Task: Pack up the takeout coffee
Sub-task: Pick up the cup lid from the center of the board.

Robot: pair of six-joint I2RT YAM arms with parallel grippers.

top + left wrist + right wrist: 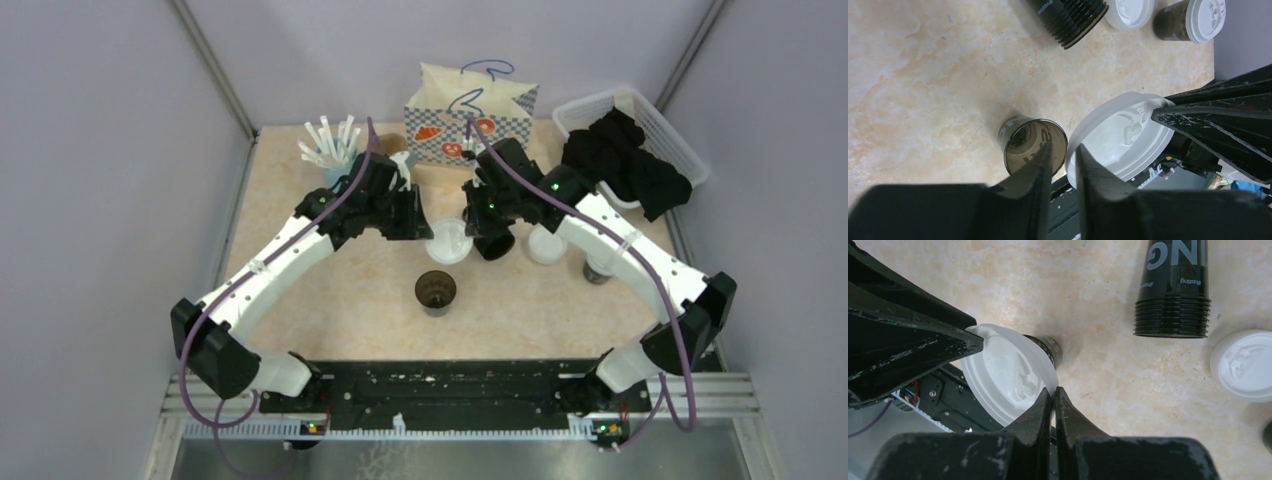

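Note:
A white sip lid hangs in the air between my two grippers, above and behind an open black cup that stands upright and is brown inside. My right gripper is shut on the lid's rim. My left gripper is narrowly open, with the lid's opposite rim in the gap against one finger. The open cup shows below the lid. A lidded black cup stands at the right.
A stack of black cups lies on its side beside a loose white lid. A patterned paper bag stands at the back. A light-blue cup of straws is at back left and a white basket holding black cloth at back right.

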